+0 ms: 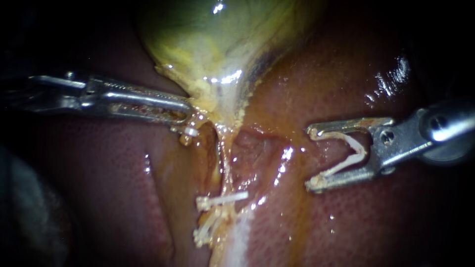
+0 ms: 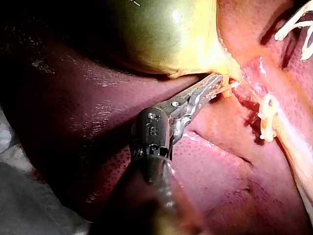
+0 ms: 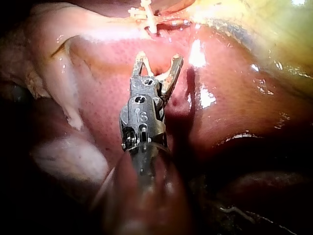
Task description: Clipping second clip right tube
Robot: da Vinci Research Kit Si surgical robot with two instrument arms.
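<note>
The left instrument [image 1: 185,116] comes in from the left, and its hand is pressed together on the yellowish lower end of the gallbladder [image 1: 213,34], pinching that tissue just where it narrows. The left wrist view shows the same hold [image 2: 218,83], with the green body of the gallbladder [image 2: 161,34] lying beside the shaft. A small white piece [image 1: 190,132] sits just under the tips; what it is cannot be told. From the narrow end a pale tube [image 1: 225,163] runs down across the liver [image 1: 346,227]. It carries an upper clip [image 1: 222,200] lying crosswise and, just below that, a lower clip [image 1: 205,231] set at a slant. Whether this is the right tube cannot be told. The right instrument [image 1: 311,158] enters from the right and hangs over the liver, well apart from the tube. Its hand is spread wide and holds an open clip [image 1: 349,153], whose two white legs lie along the two jaws and meet at the hinge. In the right wrist view this hand [image 3: 159,61] points toward the clips on the tube [image 3: 146,17], which lie ahead of it and apart from its tips.
</note>
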